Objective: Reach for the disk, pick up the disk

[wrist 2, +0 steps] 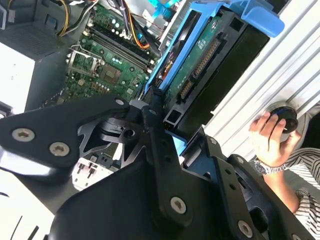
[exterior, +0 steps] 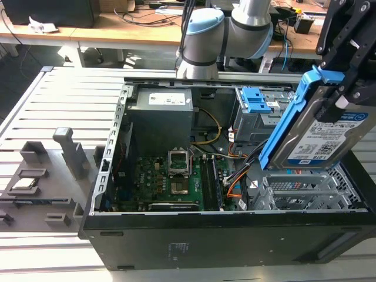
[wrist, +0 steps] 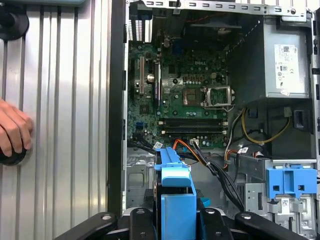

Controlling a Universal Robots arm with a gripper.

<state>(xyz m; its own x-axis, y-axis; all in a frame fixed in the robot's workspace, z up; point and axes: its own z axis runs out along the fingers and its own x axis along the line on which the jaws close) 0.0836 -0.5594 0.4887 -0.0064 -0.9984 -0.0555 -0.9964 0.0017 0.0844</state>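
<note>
One claw (exterior: 346,88) clamped on one disk (exterior: 320,138), apparently lifted above case (exterior: 176,235).

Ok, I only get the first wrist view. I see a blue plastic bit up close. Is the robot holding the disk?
Observer: Yes. In the exterior view the black gripper clamps the flat silver metal disk with blue side rails.
Operator: Is it out of the computer?
Observer: It hangs tilted above the open black computer case, at the exterior view's right.
Operator: What's on its back?
Observer: The second wrist view shows a green circuit board there.
</note>
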